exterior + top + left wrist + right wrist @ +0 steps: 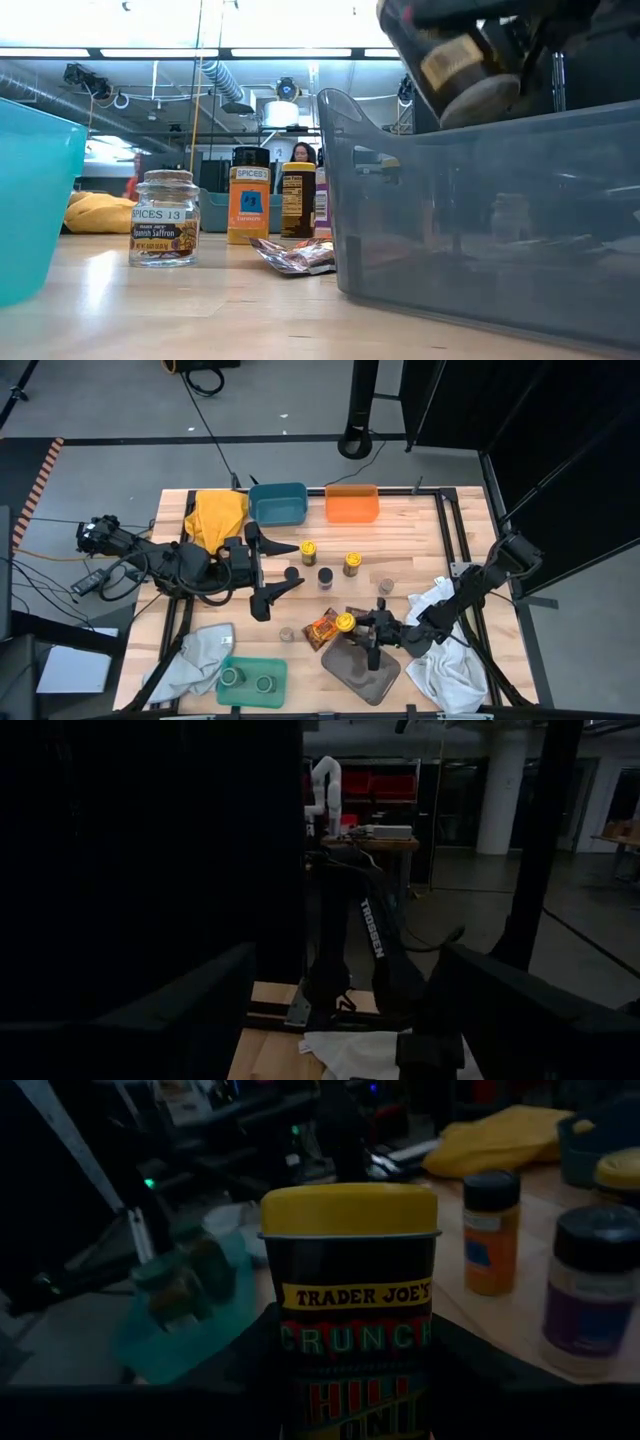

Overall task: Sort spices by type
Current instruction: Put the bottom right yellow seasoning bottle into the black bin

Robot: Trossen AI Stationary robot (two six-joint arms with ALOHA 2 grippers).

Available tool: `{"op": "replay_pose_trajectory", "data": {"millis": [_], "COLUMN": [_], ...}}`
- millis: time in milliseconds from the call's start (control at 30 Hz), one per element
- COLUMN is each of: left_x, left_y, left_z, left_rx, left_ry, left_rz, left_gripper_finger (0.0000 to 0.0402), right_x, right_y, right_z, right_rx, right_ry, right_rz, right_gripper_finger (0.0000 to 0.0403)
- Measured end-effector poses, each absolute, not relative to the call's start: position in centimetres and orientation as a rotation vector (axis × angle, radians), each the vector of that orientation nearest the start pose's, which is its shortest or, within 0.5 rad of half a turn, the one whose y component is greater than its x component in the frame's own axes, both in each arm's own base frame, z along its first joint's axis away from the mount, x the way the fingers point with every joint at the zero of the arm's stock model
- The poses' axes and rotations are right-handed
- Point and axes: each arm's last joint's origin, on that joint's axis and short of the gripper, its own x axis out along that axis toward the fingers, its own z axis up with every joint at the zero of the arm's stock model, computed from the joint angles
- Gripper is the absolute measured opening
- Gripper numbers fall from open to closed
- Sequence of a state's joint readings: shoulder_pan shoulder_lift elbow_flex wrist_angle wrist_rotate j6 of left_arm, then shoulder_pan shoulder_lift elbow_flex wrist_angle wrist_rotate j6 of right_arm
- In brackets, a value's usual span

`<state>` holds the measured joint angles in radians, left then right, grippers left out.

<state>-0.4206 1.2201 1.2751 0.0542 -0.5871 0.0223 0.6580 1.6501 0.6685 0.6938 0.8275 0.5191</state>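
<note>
My right gripper (362,628) is shut on a spice jar (348,1295) with a yellow lid and a dark label. It holds the jar over the near-right grey tray (360,670). Loose jars stand mid-table: two yellow-lidded ones (308,550) (352,563), two dark-lidded ones (325,577) and two small clear glass ones. An orange packet (322,628) lies flat beside the held jar. Two more jars (248,680) stand in the green bin (226,660). My left gripper (298,565) hangs open above the table's left half, holding nothing. My right gripper pinches the jar's lower body (300,1380) between its two fingers, one on each side. The lid end (348,1208) stays free. The fingers come in nearly level from the table's right. In the low view the jar (462,68) hangs tilted, clear above the grey tray (480,230).
A blue bin (277,503) and an orange bin (352,503) stand at the far edge, with a yellow cloth (217,515) to their left. White cloths (445,655) lie at the near right and a grey cloth (195,660) at the near left.
</note>
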Motion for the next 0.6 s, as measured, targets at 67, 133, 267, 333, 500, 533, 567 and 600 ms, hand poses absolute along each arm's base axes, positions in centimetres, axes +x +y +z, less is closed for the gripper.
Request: {"op": "replay_pose_trajectory", "data": {"millis": [67,133,267,333,500,533,567,600], "left_x": [24.58,24.58,24.57,24.58,24.58,24.58,24.59,24.6], "left_y": [-9.18,-9.16,-9.13,-9.1,-9.06,-9.05,-9.05,-9.06], "left_z": [43.46,43.45,43.45,43.42,43.37,43.37,43.36,43.31], "left_rx": [-0.03,-0.03,-0.03,-0.029,-0.027,-0.028,-0.029,-0.03], "left_ry": [-0.092,-0.091,-0.091,-0.088,-0.083,-0.083,-0.085,-0.087], "left_rz": [0.174,0.181,0.192,0.204,0.222,0.224,0.225,0.225], "left_gripper_finger": [0.0321,0.0321,0.0321,0.0321,0.0321,0.0321,0.0321,0.0321], "right_x": [25.95,26.1,26.13,26.13,26.16,26.13,26.11,26.11], "right_y": [17.14,17.03,16.97,16.98,17.14,17.19,17.23,17.23], "right_z": [16.98,16.98,16.9,16.89,17.0,17.0,16.99,17.0], "right_rx": [0.314,0.318,0.312,0.312,0.337,0.337,0.334,0.33], "right_ry": [0.177,0.185,0.195,0.197,0.199,0.2,0.201,0.201], "right_rz": [-0.22,-0.203,-0.198,-0.195,-0.154,-0.15,-0.149,-0.149], "right_gripper_finger": [0.0187,0.0184,0.0177,0.0179,0.0185,0.0183,0.0181,0.0179]}}
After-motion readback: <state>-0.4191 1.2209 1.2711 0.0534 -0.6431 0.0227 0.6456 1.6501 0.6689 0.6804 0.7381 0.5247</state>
